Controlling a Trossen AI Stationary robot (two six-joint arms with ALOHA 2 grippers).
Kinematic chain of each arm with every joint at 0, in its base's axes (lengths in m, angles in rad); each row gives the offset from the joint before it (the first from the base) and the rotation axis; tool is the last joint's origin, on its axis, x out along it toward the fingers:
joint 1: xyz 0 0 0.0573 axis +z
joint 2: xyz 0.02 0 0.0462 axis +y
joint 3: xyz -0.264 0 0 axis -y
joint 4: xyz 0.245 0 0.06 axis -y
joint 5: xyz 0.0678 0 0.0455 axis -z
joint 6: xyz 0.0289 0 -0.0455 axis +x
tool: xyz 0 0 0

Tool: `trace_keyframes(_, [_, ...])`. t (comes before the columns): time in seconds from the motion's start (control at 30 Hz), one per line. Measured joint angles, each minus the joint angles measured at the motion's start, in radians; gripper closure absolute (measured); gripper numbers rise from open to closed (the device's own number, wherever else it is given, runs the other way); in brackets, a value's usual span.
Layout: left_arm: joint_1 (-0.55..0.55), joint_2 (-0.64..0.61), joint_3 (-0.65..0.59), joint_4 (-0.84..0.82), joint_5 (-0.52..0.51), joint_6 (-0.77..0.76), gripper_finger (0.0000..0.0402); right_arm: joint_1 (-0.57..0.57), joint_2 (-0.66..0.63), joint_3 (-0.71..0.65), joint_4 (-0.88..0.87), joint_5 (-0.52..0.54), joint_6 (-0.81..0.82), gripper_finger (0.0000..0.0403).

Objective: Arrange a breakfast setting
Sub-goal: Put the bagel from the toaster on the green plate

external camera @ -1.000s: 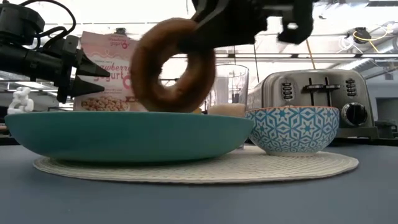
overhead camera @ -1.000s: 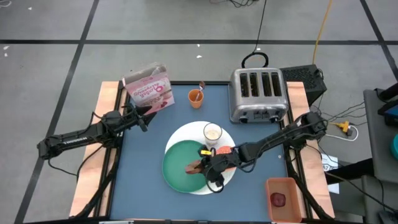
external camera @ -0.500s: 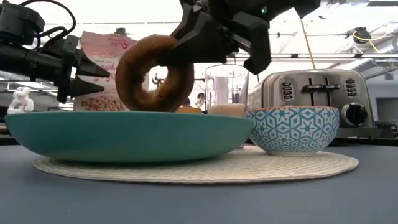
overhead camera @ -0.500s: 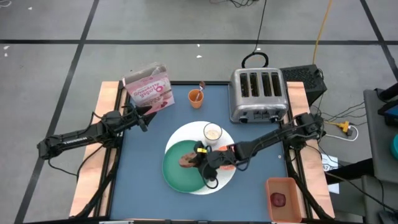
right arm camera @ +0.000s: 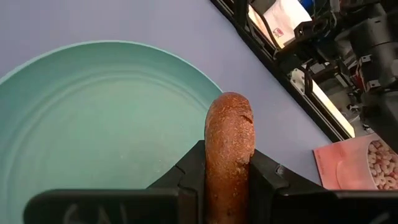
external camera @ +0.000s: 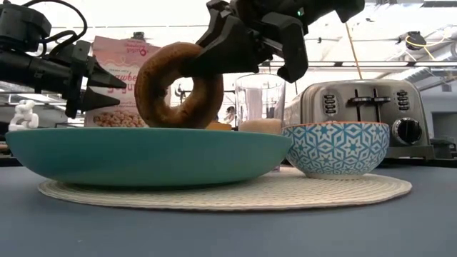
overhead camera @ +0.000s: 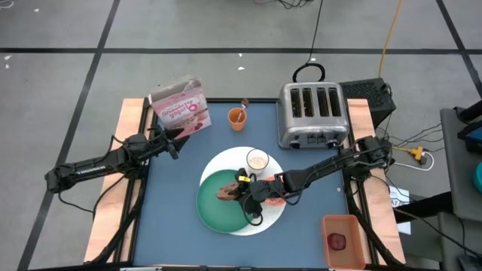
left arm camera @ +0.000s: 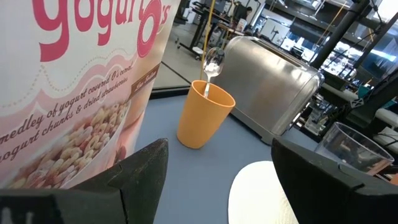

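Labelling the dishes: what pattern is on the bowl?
The bowl has a blue and white geometric star pattern, clearest in the low view.

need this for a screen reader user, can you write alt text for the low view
The right gripper holds a brown bagel upright above a green plate on a round white mat. Beside the plate stand a patterned bowl and a glass, with a toaster behind. At the left, the open left gripper waits by a cereal box.
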Motion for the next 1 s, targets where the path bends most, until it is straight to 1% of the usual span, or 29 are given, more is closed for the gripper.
trace_keyframes(0.23, [0.000,0.000,0.000,0.000,0.000,-0.005,0.0114,0.000,0.012,0.000,0.022,0.000,0.088,0.0339])
trace_keyframes(0.4, [0.000,0.000,0.000,0.001,0.000,-0.008,0.0114,0.000,0.067,0.002,0.115,0.000,0.063,0.0339])
trace_keyframes(0.53, [0.000,0.000,0.000,0.001,0.000,-0.014,0.0114,-0.001,0.112,0.000,0.122,0.001,-0.006,0.0339])
trace_keyframes(0.63, [0.000,0.000,0.000,0.001,0.000,-0.014,0.0114,-0.001,0.116,-0.001,0.133,0.001,-0.019,0.0339])
trace_keyframes(1.0, [0.000,0.000,0.000,0.000,0.000,-0.019,0.0114,-0.003,0.113,0.001,0.072,0.002,0.171,0.0339])
